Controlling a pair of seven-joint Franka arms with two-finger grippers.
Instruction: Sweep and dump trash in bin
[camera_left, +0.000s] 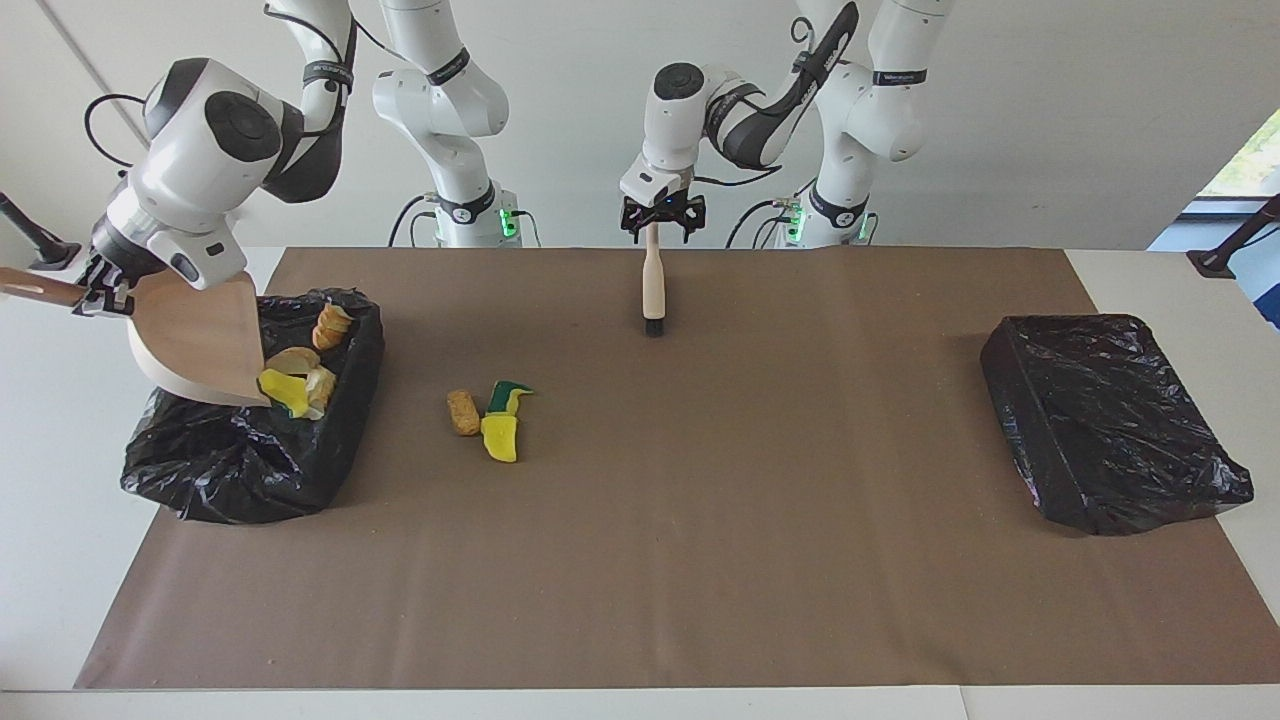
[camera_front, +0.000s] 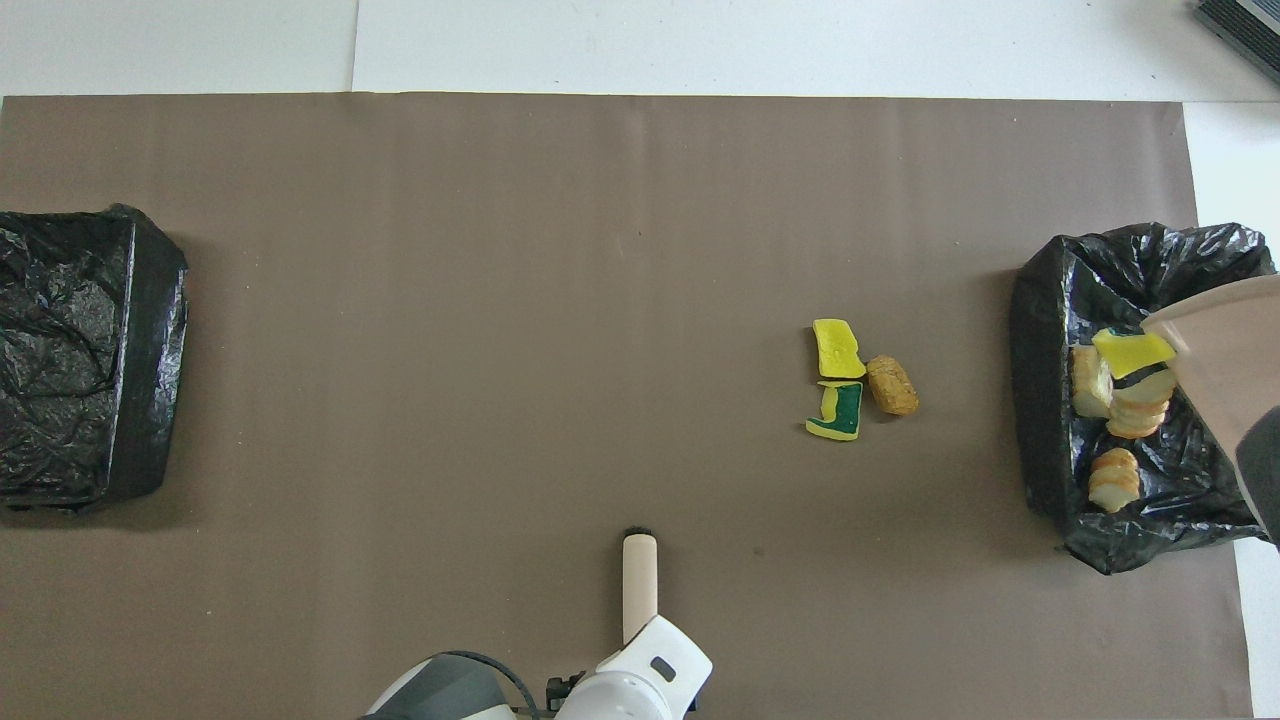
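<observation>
Brown paper (camera_left: 700, 560) littered between bin (camera_left: 250, 460) and bin (camera_left: 1110, 430).

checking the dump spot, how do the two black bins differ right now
The bin at the right arm's end is open and holds dumped trash; the bin at the left arm's end shows only black plastic on top. The dustpan tips over the first; nothing hangs over the second. Both are black-bagged, on the brown mat.
</observation>
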